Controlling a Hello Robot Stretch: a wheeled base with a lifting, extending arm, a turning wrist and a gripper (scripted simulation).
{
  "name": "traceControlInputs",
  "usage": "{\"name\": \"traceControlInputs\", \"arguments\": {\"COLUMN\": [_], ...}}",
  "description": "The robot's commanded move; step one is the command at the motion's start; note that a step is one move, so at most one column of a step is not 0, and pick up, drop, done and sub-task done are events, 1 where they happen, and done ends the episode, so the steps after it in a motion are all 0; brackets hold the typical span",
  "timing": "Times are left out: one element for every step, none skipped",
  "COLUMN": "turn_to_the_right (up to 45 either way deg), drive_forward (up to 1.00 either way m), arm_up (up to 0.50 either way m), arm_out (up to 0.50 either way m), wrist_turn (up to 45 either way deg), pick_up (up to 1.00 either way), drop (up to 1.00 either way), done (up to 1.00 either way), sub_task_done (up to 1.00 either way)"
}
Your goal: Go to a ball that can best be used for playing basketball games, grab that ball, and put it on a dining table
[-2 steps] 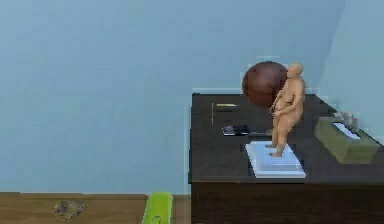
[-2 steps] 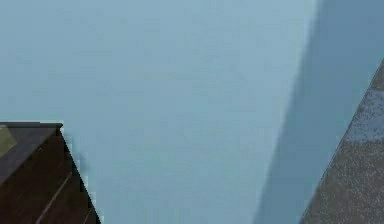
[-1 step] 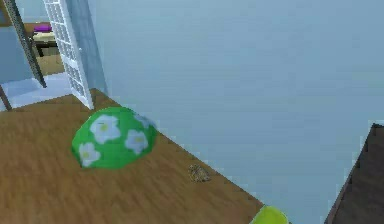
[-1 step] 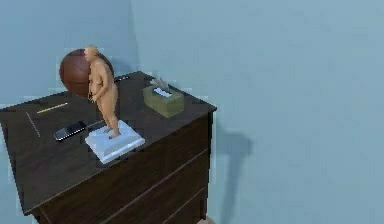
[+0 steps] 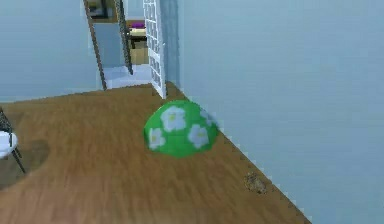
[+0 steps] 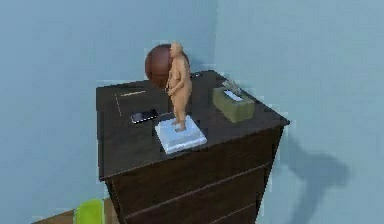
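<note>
A dark brown wooden chest of drawers (image 6: pixel 190 175) stood in the corner of a room with pale blue walls, seen in the arm side view. On its top, toward the back edge, sat a reddish-brown round ball (image 6: pixel 157 64), its colour fitting a basketball. The ball was partly hidden by a tan statue of a standing figure (image 6: pixel 178 85) that rose in front of it on a pale grey-blue square base (image 6: pixel 180 137). Whether ball and statue touched could not be told.

To the right of the statue, near the chest's right edge, lay an olive-green box (image 6: pixel 232 104) with a pale slot on its top. Left of the base lay a small dark flat thing (image 6: pixel 143 116), and farther back a thin stick-like thing (image 6: pixel 132 93). At the bottom edge, left of the chest, a bit of bright green (image 6: pixel 90 212) showed low down by the floor.

In the forward view a brown wooden plank floor (image 5: pixel 90 170) ran up to the blue walls. A bright green dome with white flowers (image 5: pixel 180 130) sat on the floor close to the wall on the right. Behind it a white door with glass panes (image 5: pixel 156 45) stood ajar beside a doorway. A small brownish speck (image 5: pixel 256 182) lay on the floor nearer the camera, by the wall.

How the jaws stood could not be told.
</note>
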Motion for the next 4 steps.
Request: {"name": "traceControlInputs", "arguments": {"turn_to_the_right": [45.0, 45.0, 36.0, 0.0], "drive_forward": [0.0, 0.0, 0.0, 0.5], "arm_up": [0.0, 0.0, 0.0, 0.0], "arm_out": [0.0, 0.0, 0.0, 0.0], "wrist_turn": [0.0, 0.0, 0.0, 0.0], "pick_up": [0.0, 0.0, 0.0, 0.0], "drop": [0.0, 0.0, 0.0, 0.0], "done": [0.0, 0.0, 0.0, 0.0], "sub_task_done": [0.0, 0.0, 0.0, 0.0]}}
